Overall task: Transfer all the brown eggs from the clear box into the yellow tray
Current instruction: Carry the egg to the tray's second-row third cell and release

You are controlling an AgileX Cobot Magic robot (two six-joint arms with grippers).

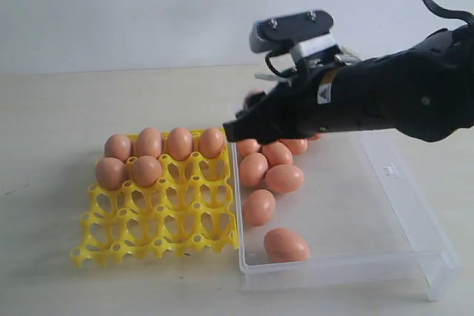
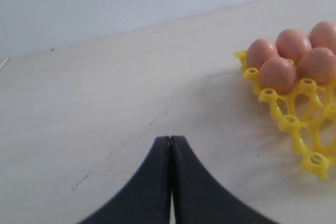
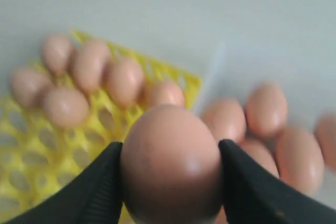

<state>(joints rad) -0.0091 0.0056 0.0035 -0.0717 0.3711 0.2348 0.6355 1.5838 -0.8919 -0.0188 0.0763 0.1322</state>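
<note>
Brown egg (image 3: 170, 171) pinched in right hand (image 3: 169, 153), over clear box (image 1: 348, 271) edge nearest yellow tray (image 1: 92, 246); free cups (image 1: 180, 199) lie just left. Left hand (image 2: 170, 148) closed, empty.

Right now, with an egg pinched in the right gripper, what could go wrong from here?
1. The right gripper grips the held egg only by its sides; it could slip and drop onto the loose eggs in the clear box.
2. The next free cups of the yellow tray adjoin seated eggs, so the fingers might knock a neighbour while lowering.
</note>
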